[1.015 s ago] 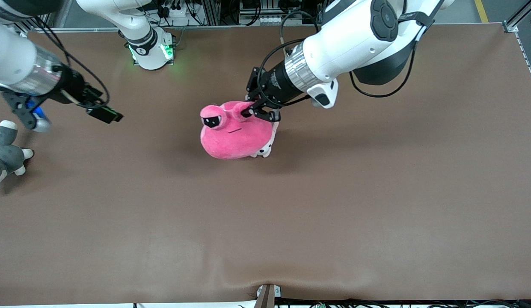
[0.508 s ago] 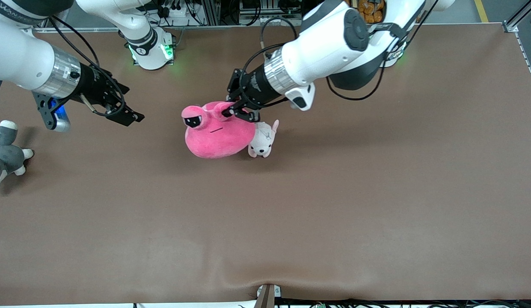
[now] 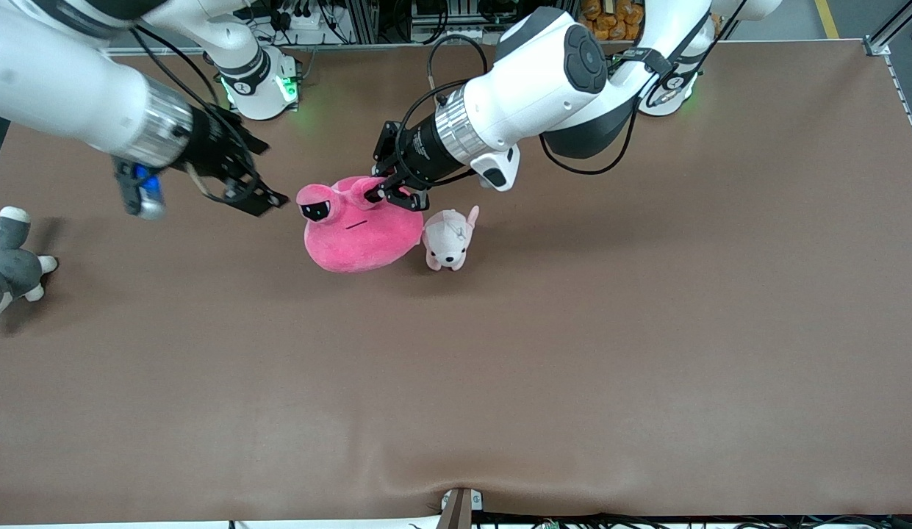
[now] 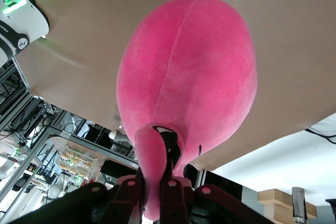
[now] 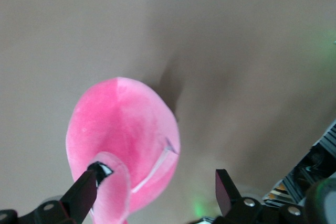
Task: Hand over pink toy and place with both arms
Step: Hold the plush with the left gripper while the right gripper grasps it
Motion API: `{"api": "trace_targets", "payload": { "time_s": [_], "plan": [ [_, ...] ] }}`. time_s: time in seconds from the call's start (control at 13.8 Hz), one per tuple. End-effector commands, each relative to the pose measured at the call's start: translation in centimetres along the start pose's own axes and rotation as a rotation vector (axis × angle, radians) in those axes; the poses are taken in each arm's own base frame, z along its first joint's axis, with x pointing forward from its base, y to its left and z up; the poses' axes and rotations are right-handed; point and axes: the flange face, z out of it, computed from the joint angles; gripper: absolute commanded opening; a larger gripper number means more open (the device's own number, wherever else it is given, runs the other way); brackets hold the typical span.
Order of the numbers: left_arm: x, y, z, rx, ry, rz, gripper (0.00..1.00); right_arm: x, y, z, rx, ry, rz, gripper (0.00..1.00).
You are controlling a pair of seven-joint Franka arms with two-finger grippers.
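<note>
The pink toy [image 3: 356, 231], a round hot-pink plush with black eyes, hangs over the middle of the table. My left gripper [image 3: 386, 192] is shut on one of its eye stalks; the left wrist view shows the stalk [image 4: 152, 182] pinched between the fingers with the body [image 4: 189, 72] hanging below. My right gripper [image 3: 261, 197] is open and empty, close beside the toy's other eye stalk [image 3: 316, 206]. In the right wrist view the toy [image 5: 123, 135] lies between the spread fingers [image 5: 81, 195], with that eye stalk next to one fingertip.
A small pale pink-and-white puppy plush [image 3: 447, 239] lies on the brown table [image 3: 647, 294] right beside the pink toy, toward the left arm's end. A grey-and-white plush animal [image 3: 7, 264] lies at the right arm's end of the table.
My left gripper has carried the pink toy toward the right arm's end, uncovering the puppy plush. My right gripper has moved in toward the toy and is now close beside it.
</note>
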Motion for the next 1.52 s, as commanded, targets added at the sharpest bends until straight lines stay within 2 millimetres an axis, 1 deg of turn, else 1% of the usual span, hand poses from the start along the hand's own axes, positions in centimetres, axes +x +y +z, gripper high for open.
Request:
{"api": "trace_targets", "payload": {
  "time_s": [0.0,0.15,0.29,0.36,0.58,0.73,0.8,0.87,0.94,1.02,1.09,1.45],
  "plan": [
    [-1.1,-0.7,-0.4,0.006,-0.04,-0.011,0.0,-0.3,-2.6,2.0,0.016,0.0,0.073,1.0],
    [-1.1,-0.7,-0.4,0.005,-0.04,-0.012,0.0,-0.7,-2.9,2.3,0.029,-0.002,0.078,1.0],
    [-1.1,-0.7,-0.4,0.005,-0.04,-0.012,0.0,-1.1,-3.0,1.8,0.056,-0.006,0.104,1.0],
    [-1.1,-0.6,-0.4,0.004,-0.04,-0.017,0.0,-1.0,-3.1,1.6,0.06,-0.008,0.106,1.0],
    [-1.1,-0.6,-0.6,0.004,-0.042,-0.018,0.0,-2.0,-3.0,1.8,0.054,-0.009,0.088,1.0],
    [-1.0,-0.3,-0.6,0.001,-0.042,-0.021,0.0,-2.3,-3.0,1.9,0.052,-0.008,0.083,1.0],
    [-1.0,-0.3,-0.6,0.001,-0.042,-0.021,0.0,-2.4,-2.9,1.7,0.05,-0.009,0.081,0.83],
    [-1.0,-0.2,-0.6,0.002,-0.042,-0.022,0.0,-2.4,-2.8,1.7,0.048,-0.009,0.08,0.56],
    [-1.0,-0.2,-0.6,0.002,-0.041,-0.022,0.0,-2.4,-2.8,1.6,0.048,-0.008,0.08,0.32],
    [-1.0,-0.1,-0.6,0.0,-0.042,-0.023,0.0,-2.5,-2.8,1.5,0.049,-0.008,0.078,0.15],
    [-1.0,-0.1,-0.6,0.0,-0.042,-0.023,0.0,-2.4,-2.8,1.5,0.049,-0.008,0.076,0.0],
    [-0.9,0.1,-0.7,-0.001,-0.042,-0.024,0.0,-2.2,-2.8,1.4,0.051,-0.007,0.05,0.0]
  ]
}}
